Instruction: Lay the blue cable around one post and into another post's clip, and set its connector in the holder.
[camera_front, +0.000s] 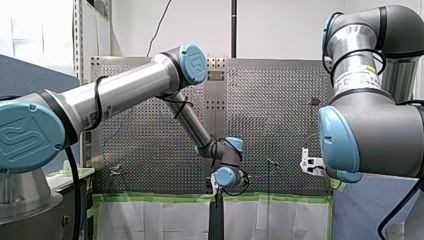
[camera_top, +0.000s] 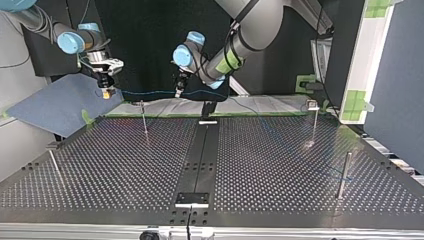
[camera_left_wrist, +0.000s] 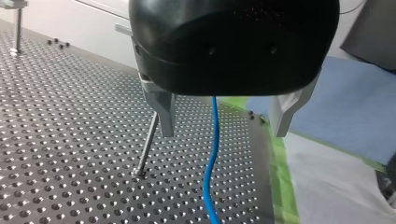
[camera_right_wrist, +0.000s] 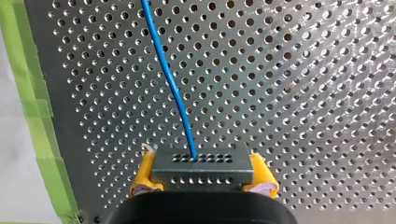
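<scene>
My right tool (camera_right_wrist: 201, 179) is gripping the connector (camera_right_wrist: 201, 167) of the blue cable (camera_right_wrist: 168, 79); my left tool (camera_left_wrist: 223, 132) is standing open astride it; routing & seating are prob. all waiting.

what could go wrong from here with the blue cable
The blue cable hangs loose between the open fingers of my left gripper, so it may slip out. A post stands close beside one finger and could get knocked. My right gripper holds the connector only by its ends; a tug might twist it.

Robotics lab: 2 grey-and-blue arms (camera_front: 125, 90) at a perforated metal table (camera_top: 100, 165), green tape (camera_right_wrist: 35, 102) along its edge.
</scene>
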